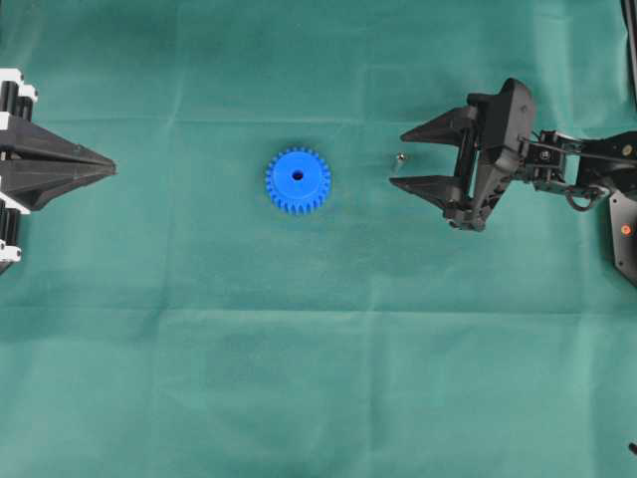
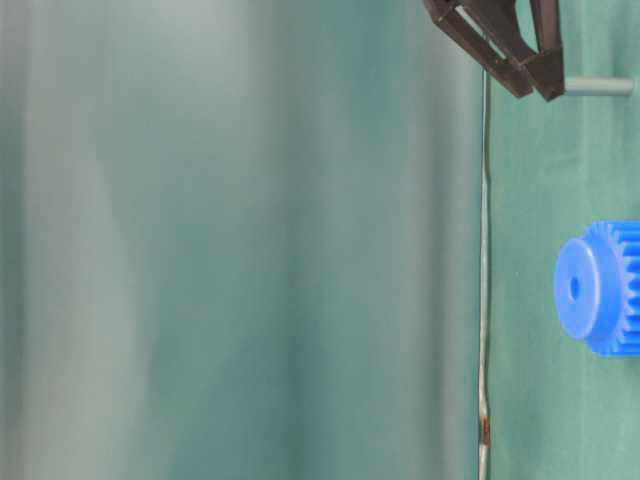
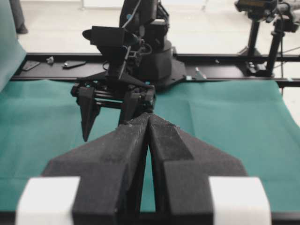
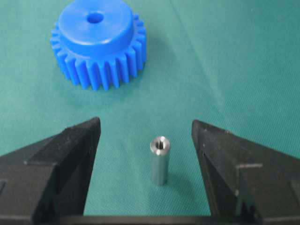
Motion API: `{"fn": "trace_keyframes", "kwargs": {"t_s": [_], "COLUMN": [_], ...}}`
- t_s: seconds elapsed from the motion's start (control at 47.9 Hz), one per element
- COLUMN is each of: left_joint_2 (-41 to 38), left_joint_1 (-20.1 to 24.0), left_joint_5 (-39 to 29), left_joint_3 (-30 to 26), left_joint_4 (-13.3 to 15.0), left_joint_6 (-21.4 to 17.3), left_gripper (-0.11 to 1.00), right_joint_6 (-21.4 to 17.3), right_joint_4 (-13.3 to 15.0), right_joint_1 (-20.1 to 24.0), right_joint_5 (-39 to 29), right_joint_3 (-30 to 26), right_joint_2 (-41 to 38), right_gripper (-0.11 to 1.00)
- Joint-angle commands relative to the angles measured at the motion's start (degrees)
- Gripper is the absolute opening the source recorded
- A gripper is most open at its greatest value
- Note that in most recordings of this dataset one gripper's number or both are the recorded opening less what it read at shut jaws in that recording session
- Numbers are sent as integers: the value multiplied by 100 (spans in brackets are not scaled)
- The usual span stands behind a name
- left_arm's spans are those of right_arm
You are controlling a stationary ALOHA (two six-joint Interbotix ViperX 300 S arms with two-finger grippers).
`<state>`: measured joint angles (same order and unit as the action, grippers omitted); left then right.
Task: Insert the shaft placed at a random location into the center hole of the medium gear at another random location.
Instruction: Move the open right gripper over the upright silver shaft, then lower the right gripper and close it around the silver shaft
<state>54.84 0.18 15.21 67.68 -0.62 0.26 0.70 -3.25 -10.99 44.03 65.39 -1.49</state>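
Fingers (image 4: 70, 154) of my right gripper (image 4: 146, 140) stand spread wide, the shaft (image 4: 160, 160) upright between them, untouched. Beyond it on the green cloth (image 1: 318, 378) sits the medium gear (image 1: 298, 180), nothing between. My left gripper (image 1: 107, 169) rests clenched, well apart.

A: We've got the medium gear (image 1: 298, 180) lying flat on the green cloth, just left of the overhead frame's center, bright blue, teeth all round its rim, raised hub up.

B: And its center hole (image 1: 298, 176) shows dark and unfilled. We see the shaft (image 4: 160, 160) standing upright, a short silver-grey pin, well apart, right of the gear overhead.
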Motion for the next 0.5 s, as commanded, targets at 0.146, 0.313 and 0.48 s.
{"fn": "trace_keyframes", "kwargs": {"t_s": [0.146,0.313,0.48], "left_joint_2": [-35,-35,-35], "left_joint_1": [9,9,9], "left_joint_5": [18,-9,-9], "left_joint_3": [-105,-105,-105], "left_joint_4": [-18,-18,-18], "left_joint_6": [9,9,9], "left_gripper": [0,0,0], "right_joint_6": [-18,-18,-18], "right_joint_4": [-18,-79,-132], "right_joint_1": [-18,-26,-26], "right_joint_5": [123,123,132], "right_joint_3": [-105,-123,-141], "right_joint_2": [-70,-193,-246], "right_gripper": [71,69,68]}}
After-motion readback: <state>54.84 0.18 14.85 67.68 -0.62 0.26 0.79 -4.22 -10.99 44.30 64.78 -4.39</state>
